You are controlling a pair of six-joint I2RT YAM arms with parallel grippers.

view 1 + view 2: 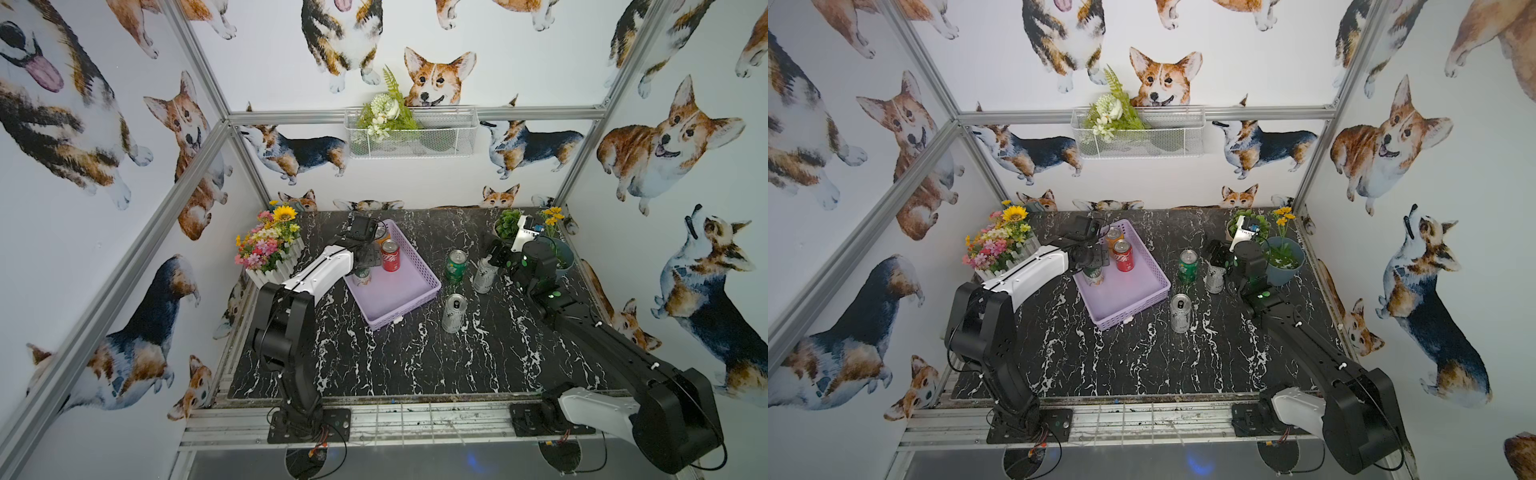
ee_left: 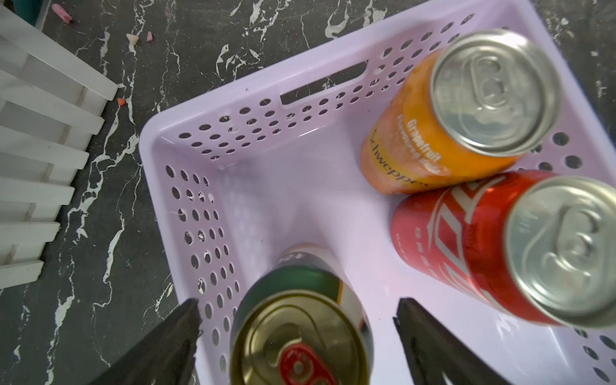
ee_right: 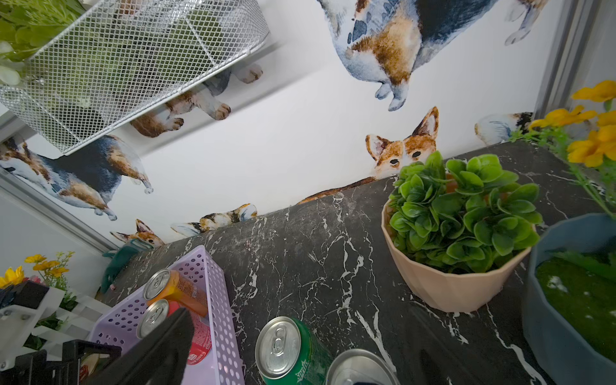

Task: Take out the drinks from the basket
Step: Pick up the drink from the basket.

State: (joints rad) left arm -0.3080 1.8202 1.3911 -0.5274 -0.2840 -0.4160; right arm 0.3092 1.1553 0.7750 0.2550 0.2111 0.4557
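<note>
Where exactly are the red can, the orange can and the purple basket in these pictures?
red can (image 2: 450, 240), left wrist view, on its red side wall.
orange can (image 2: 493, 90), left wrist view, on its silver lid.
purple basket (image 2: 283, 200), left wrist view, on its bare floor.

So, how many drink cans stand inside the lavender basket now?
3. The orange can at the basket's far end, the red can right beside it, the green can between the open fingers of the left gripper. None seems hidden.
</note>
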